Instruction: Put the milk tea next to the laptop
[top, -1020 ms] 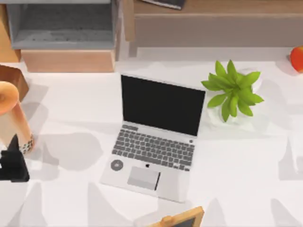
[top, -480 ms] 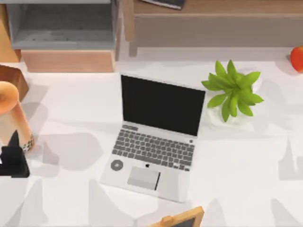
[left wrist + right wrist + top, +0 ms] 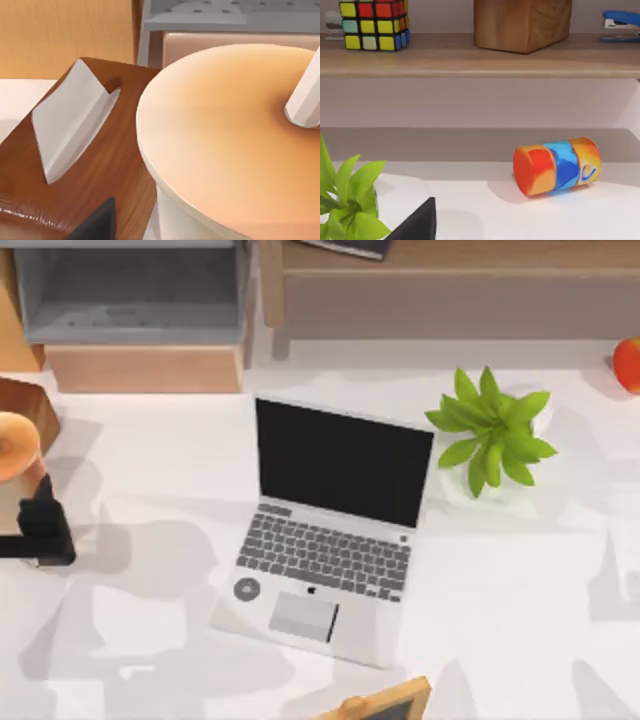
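Left pincer (image 3: 40, 530) sits at the far left edge of the tabletop (image 3: 520, 580), a dark shape pressed against the side of the milk tea (image 3: 15, 445). Whether its fingers are clenched on the cup or merely alongside it, I cannot tell.

Milk tea: at the far left edge in the top view, partly cut off by the frame, rounded tan-orange lid uppermost. Left wrist view shows the lid (image 3: 225, 145) very close, with the white straw (image 3: 306, 100) rising out of it. A brown wooden block (image 3: 100, 165) with a white sloped notch stands just beside the cup.

Laptop (image 3: 325, 530): open near the tabletop's middle, black screen, grey keys, round sticker left of the trackpad. Well apart from the milk tea, with bare tabletop between them.

Green potted plant (image 3: 490, 430) just right of the laptop screen. Red-orange end of a cylinder at the far right edge.

Right wrist view: the multicoloured cylinder (image 3: 556, 166) lying on its side, with a colour-tile puzzle cube (image 3: 374, 24) on a shelf above.
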Controlling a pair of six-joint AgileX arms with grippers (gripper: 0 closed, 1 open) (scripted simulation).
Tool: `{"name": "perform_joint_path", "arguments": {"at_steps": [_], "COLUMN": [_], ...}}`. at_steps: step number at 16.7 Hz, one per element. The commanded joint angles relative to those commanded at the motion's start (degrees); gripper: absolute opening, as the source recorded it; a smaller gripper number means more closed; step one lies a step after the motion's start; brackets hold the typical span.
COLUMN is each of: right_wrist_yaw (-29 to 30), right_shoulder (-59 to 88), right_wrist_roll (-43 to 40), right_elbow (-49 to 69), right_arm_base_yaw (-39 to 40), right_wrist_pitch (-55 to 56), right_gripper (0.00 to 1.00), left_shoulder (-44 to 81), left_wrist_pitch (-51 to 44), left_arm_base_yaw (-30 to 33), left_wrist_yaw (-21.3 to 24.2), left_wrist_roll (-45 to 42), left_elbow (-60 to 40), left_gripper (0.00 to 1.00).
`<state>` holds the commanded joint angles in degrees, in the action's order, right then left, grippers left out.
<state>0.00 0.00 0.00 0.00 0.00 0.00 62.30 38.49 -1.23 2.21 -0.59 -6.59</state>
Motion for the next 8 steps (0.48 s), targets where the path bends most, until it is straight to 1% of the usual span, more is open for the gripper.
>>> {"name": "perform_joint_path", "arguments": {"at_steps": [4,6,8], "right_wrist_yaw": [0.0,0.0,0.0], "right_shoulder": [0.0,0.0,0.0], "right_wrist_roll": [0.0,0.0,0.0], "right_elbow": [0.0,0.0,0.0], "right_arm_base_yaw": [0.0,0.0,0.0], "right_wrist_pitch": [0.0,0.0,0.0], "right_gripper": [1.0,1.0,1.0], "left_shoulder": [13.2,16.7,17.9], "left_wrist_pitch": [11.4,14.6,15.7], "left_arm_base_yaw": [0.4,0.6,0.6], "left_wrist_yaw": [-0.2,-0.3,-0.4], "left_wrist_roll": [0.0,0.0,0.0], "left_elbow": [-1.8,-2.1,-2.2], "left_gripper": [1.0,1.0,1.0]}}
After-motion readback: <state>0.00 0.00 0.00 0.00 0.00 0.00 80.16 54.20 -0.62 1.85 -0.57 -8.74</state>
